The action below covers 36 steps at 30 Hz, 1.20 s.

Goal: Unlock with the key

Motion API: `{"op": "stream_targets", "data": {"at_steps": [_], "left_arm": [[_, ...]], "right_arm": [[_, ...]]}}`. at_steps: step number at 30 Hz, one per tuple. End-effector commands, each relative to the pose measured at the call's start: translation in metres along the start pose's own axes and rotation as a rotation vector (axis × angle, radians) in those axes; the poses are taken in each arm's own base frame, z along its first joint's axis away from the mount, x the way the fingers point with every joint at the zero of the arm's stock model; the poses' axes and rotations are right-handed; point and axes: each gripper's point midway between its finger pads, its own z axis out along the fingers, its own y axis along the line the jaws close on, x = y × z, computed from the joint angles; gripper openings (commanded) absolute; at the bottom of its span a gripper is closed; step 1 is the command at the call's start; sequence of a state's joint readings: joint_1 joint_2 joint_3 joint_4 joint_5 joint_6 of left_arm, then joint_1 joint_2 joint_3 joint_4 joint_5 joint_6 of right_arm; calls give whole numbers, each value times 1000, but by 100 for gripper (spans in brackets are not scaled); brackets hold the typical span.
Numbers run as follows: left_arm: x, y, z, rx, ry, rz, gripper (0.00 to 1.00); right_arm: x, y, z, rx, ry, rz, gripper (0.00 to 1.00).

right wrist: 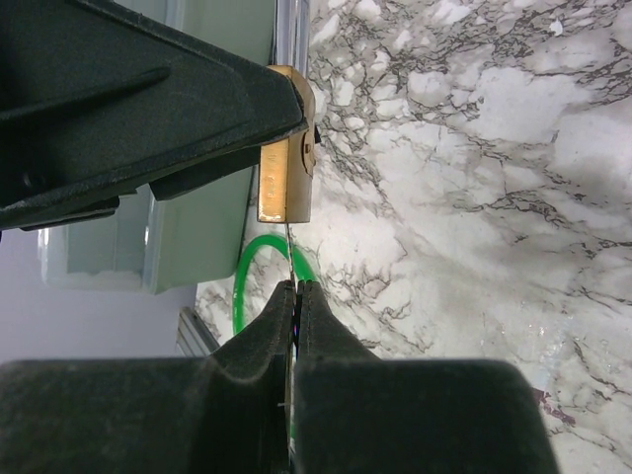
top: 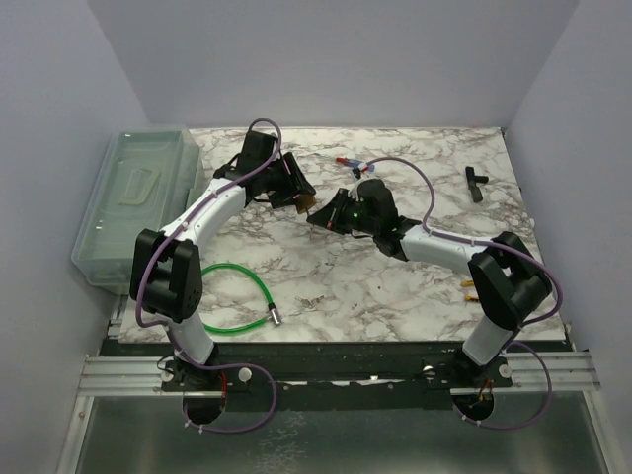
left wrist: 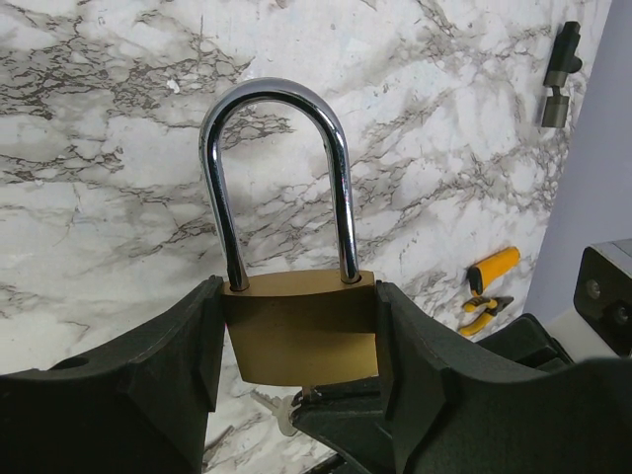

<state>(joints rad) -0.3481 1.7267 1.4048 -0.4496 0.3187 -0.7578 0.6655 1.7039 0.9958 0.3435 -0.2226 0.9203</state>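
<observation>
A small brass padlock with its chrome shackle closed is clamped by the sides of its body between the black fingers of my left gripper, above the table. My right gripper is shut on the key. Its thin silvery blade runs edge-on from the fingertips up into the bottom of the padlock. In the left wrist view a short piece of the key shows under the lock body, with a second pale key beside it. From above, both grippers meet at the padlock.
A green cable loops at the front left. A clear plastic box stands at the left edge. A black tool lies at the back right, small yellow-handled tools at the right edge, and a red and blue item at the back.
</observation>
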Motion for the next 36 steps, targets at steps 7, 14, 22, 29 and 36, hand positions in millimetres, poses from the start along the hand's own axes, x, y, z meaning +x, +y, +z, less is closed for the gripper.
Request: {"op": "stream_targets", "data": {"at_steps": [7,14,22,29,36], "left_arm": [[-9,-16,-22,35,-66,22,0],[-10,-15,-24,28,-80,20,0],[-11,-15,-25,22,-91,23,0],[-12,-16,-27,24,-97,23,0],[-15,-17,-32,25,-115,30,0]], "right_arm": [[-21,2,13,12,-59,42,0],[-23,-1,16,38,-63,80,0],[-27,1,16,41,-78,91,0],[-29,-1,15,47,-95,97,0],[-35,-4,20,62,-125,115,0]]}}
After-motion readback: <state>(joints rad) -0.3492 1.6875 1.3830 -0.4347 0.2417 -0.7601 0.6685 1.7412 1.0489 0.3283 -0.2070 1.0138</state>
